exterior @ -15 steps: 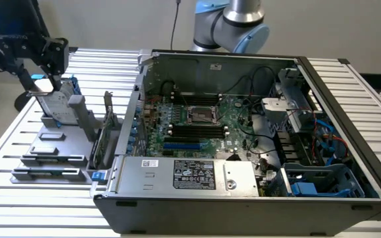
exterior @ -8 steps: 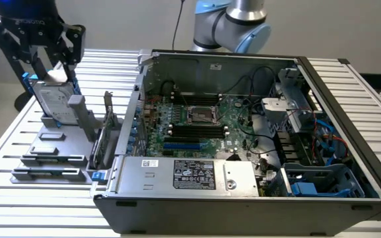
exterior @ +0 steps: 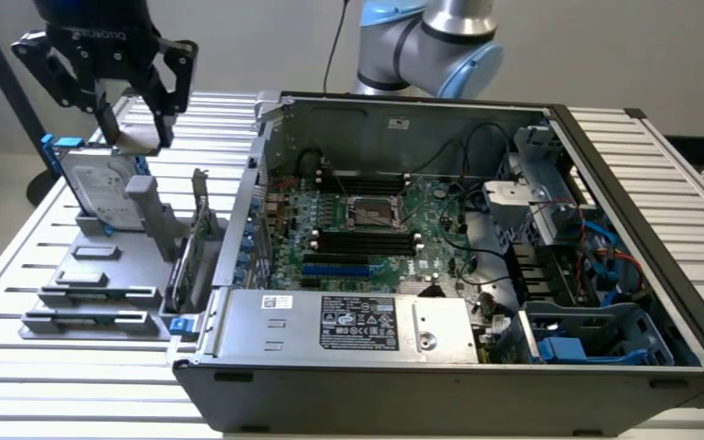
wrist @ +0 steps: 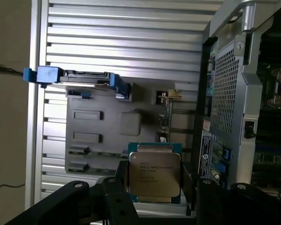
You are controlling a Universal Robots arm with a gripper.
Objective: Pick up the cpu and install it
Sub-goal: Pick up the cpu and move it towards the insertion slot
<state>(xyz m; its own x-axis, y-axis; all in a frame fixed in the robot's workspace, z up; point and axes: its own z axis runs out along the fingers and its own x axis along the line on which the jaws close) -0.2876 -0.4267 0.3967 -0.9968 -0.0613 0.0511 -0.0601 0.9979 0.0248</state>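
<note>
case [exterior: 327,399]: beside the gripper, toward the exterior view's right.
tray [exterior: 144,275]: directly under the gripper.
socket [exterior: 374,213]: well apart from the gripper, lower, toward the exterior view's right.
gripper [exterior: 136,128]: clamped on the cpu, hanging above the tray.
cpu [wrist: 154,173]: between the fingers, metal top facing the wrist camera.

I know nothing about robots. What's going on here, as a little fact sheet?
Gripper: closed on the chip, up above the parts tray
Chip: silver top facing the wrist camera, held by its edges
Parts tray: at the exterior view's left of the computer case, with a hard drive standing in it
Socket: on the board inside the case, looks unfilled
</note>
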